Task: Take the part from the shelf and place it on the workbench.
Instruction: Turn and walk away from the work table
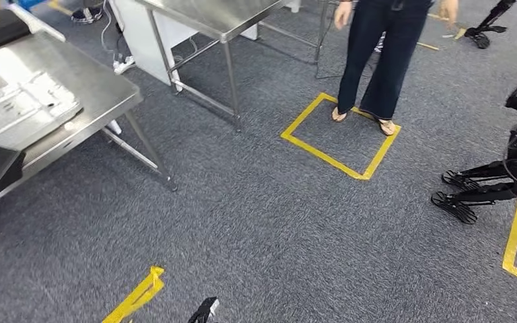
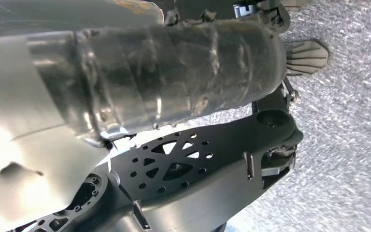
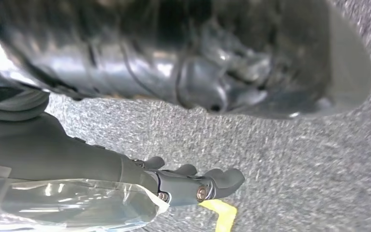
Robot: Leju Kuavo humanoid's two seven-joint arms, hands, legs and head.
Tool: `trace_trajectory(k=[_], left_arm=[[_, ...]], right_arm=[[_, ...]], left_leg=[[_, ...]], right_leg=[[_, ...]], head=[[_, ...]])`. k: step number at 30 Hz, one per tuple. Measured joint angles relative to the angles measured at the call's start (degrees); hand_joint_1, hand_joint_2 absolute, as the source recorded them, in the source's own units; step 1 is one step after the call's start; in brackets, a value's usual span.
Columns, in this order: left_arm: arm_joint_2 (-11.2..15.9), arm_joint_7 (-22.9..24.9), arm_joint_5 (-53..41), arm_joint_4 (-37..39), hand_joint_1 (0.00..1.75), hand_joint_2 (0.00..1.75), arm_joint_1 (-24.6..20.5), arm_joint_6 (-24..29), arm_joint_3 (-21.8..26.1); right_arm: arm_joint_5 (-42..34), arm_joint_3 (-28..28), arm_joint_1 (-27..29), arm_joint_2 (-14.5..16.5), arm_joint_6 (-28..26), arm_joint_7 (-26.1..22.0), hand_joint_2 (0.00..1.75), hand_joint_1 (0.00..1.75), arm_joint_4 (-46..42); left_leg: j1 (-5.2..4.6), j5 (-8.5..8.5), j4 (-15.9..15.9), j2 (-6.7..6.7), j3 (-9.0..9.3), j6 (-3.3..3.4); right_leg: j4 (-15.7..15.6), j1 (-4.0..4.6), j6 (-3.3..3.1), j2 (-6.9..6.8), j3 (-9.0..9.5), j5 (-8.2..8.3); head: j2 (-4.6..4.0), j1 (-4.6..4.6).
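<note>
Turn toward the workbench [image 1: 101, 84] at far left. The right hand [image 3: 193, 186] hangs with fingers loosely together, apparently holding nothing; left hand fingers cannot be told.

There are two metal tables: one near table [image 1: 101, 94] on the left and one far table [image 1: 209, 17] behind it. One grey metal part [image 1: 23, 108] lies on the near table. One person [image 1: 380, 54] stands on the carpet. One full square of yellow tape [image 1: 340, 138] marks the floor. One other black robot [image 1: 511, 168] stands at the right.
</note>
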Motion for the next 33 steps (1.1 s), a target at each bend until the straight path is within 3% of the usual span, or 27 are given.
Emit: trace_trajectory(k=[2,3,4,5,6,8,10,12,14,16,18,19,20,22,23,25,26,28,30,32,33], left_arm=[[-0.04,0.23,-0.08,-0.01,0.0,0.0,0.0,-0.13,-0.05],[-0.05,0.35,-0.09,-0.02,0.0,0.0,-0.07,-0.15,-0.08],[-0.06,0.42,-0.1,-0.03,0.0,0.0,-0.15,-0.14,-0.11],[-0.05,0.35,-0.1,-0.03,0.0,0.0,-0.21,-0.08,-0.11],[-0.02,0.16,-0.09,-0.01,0.0,0.0,-0.21,0.08,-0.09],[0.13,-0.44,-0.09,0.05,0.0,0.0,-0.15,0.49,-0.02],[0.27,-0.92,-0.08,0.1,0.0,0.0,-0.13,0.78,0.02],[0.31,-1.18,-0.08,0.07,0.0,0.0,-0.22,0.87,0.04],[0.3,-1.34,-0.08,0.02,0.0,0.0,-0.28,0.88,0.04],[0.28,-1.4,-0.08,0.02,0.0,0.0,-0.22,0.88,0.04],[0.26,-1.38,-0.08,0.03,0.0,0.0,-0.18,0.88,0.04],[0.25,-1.36,-0.08,0.03,0.0,0.0,-0.18,0.88,0.04],[0.23,-1.33,-0.08,0.03,0.0,0.0,-0.19,0.88,0.04],[0.21,-1.32,-0.08,0.02,0.0,0.0,-0.21,0.88,0.04],[0.24,-1.32,-0.08,0.02,0.0,0.0,-0.23,0.89,0.04],[0.28,-1.34,-0.08,0.0,0.0,0.0,-0.24,0.89,0.04],[0.32,-1.36,-0.08,-0.01,0.0,0.0,-0.26,0.9,0.04],[0.31,-1.38,-0.08,-0.03,0.0,0.0,-0.33,0.9,0.05],[0.31,-1.42,-0.08,-0.07,0.0,0.0,-0.3,0.89,0.05],[0.31,-1.28,-0.08,-0.14,0.0,0.0,-0.26,0.82,0.03],[0.3,-1.15,-0.08,-0.21,0.0,0.0,-0.33,0.77,-0.01]], right_arm=[[0.03,0.0,-0.03,0.02,-0.05,0.01,0.0,0.0,0.0],[0.03,0.01,-0.03,0.03,-0.08,0.02,0.0,0.0,0.0],[0.04,0.01,0.01,0.04,-0.1,0.09,0.0,0.0,0.0],[0.04,0.01,0.05,0.04,-0.14,0.19,0.0,0.0,0.0],[0.05,0.01,0.06,0.05,-0.15,0.3,0.0,0.0,0.0],[0.1,0.01,0.02,0.17,-0.19,0.63,0.0,0.0,0.01],[0.16,0.01,-0.07,0.39,-0.23,0.91,0.0,0.0,0.02],[0.19,0.02,0.01,0.6,-0.27,1.03,0.0,0.0,0.02],[0.2,0.09,0.17,0.74,-0.28,1.05,0.0,0.0,0.03],[0.2,0.15,0.03,0.79,-0.31,1.05,0.0,0.0,0.03],[0.2,0.17,-0.1,0.87,-0.33,1.05,0.0,0.0,0.03],[0.2,0.19,-0.03,0.92,-0.33,1.05,0.0,0.0,0.03],[0.2,0.21,0.09,0.96,-0.33,1.05,0.0,0.0,0.04],[0.2,0.23,0.23,0.92,-0.33,1.05,0.0,0.0,0.04],[0.2,0.24,0.16,0.92,-0.33,1.05,0.0,0.0,0.04],[0.21,0.25,0.01,0.9,-0.34,1.05,0.0,0.0,0.04],[0.21,0.26,-0.01,0.96,-0.35,1.05,0.0,0.0,0.05],[0.22,0.27,0.09,1.02,-0.36,1.05,0.0,0.0,0.06],[0.22,0.27,0.13,0.98,-0.36,1.05,0.0,0.0,0.07],[0.22,0.27,0.05,0.96,-0.36,1.05,0.0,0.0,0.07],[0.22,0.27,0.02,0.97,-0.36,1.05,0.0,0.0,0.07]], left_leg=[[0.38,-3.97,7.97,-2.4,-3.55,-0.38],[0.48,-5.22,11.51,-2.83,-5.16,-0.47],[0.53,-5.34,13.28,-3.0,-5.93,-0.49],[0.58,-4.26,12.82,-3.15,-5.67,-0.43],[0.6,-2.23,10.26,-3.51,-4.5,-0.29],[0.66,2.23,2.47,-6.05,-1.31,0.23],[0.63,3.85,-2.6,-8.15,0.4,0.7],[0.36,3.71,-3.68,-7.63,0.64,1.15],[0.29,4.27,-4.33,-6.38,0.9,1.9],[0.37,4.75,-4.88,-4.82,0.95,2.49],[0.26,4.81,-4.82,-3.2,0.61,2.67],[0.22,4.79,-4.77,-2.4,0.49,2.67],[0.21,4.75,-4.69,-1.64,0.41,2.65],[0.24,4.51,-4.42,-0.18,0.41,2.42],[0.05,4.24,-4.14,0.48,0.41,2.15],[-0.37,3.58,-3.66,1.67,0.49,1.54],[-0.56,3.34,-3.56,2.18,0.58,1.25],[-0.46,2.9,-3.49,2.78,0.92,0.72],[-0.13,0.84,-0.88,0.87,0.06,0.09],[0.18,-3.1,6.34,-1.93,-3.13,-0.27],[0.24,-4.81,10.52,-2.55,-5.02,-0.28]], right_leg=[[-0.13,0.03,-0.26,1.09,-0.09,0.16],[-0.13,0.05,-0.3,1.7,-0.13,0.19],[-0.11,0.06,-0.31,2.35,-0.12,0.2],[-0.08,0.07,-0.3,3.07,-0.06,0.21],[-0.06,0.07,-0.26,3.8,0.02,0.23],[0.08,0.06,0.01,5.26,-0.04,0.34],[0.29,-0.1,0.63,6.49,-0.61,0.64],[0.23,-0.45,1.5,7.58,-1.18,1.04],[1.27,-0.48,1.97,6.24,-1.92,0.43],[6.72,-0.19,2.05,3.22,-4.59,-2.69],[14.68,-0.07,2.23,1.85,-8.37,-6.34],[17.08,-0.08,2.32,1.61,-9.4,-7.0],[17.26,-0.09,2.39,1.37,-9.28,-6.6],[11.23,-0.1,2.43,0.15,-5.64,-3.51],[6.95,-0.02,2.4,-1.34,-3.26,-2.18],[1.68,0.08,1.78,-2.94,-0.39,-0.9],[1.1,0.16,1.37,-2.94,-0.19,-1.0],[1.15,0.07,0.59,-1.47,-0.35,-0.88],[0.93,-0.07,0.0,-0.29,-0.37,-0.61],[0.76,-0.01,-0.39,0.81,-0.47,-0.35],[0.73,0.07,-0.52,1.42,-0.56,-0.27]], head=[[0.0,-0.16],[0.0,-0.17],[0.0,-0.19],[0.0,-0.18],[0.0,-0.19],[0.0,-0.17],[0.0,-0.15],[0.0,-0.18],[0.0,-0.12],[0.0,0.15],[0.0,0.36],[0.0,0.39],[0.0,0.39],[0.0,0.4],[0.0,0.45],[0.0,0.38],[0.0,0.28],[0.0,-0.02],[0.0,-0.24],[0.0,-0.48],[0.0,-0.52]])
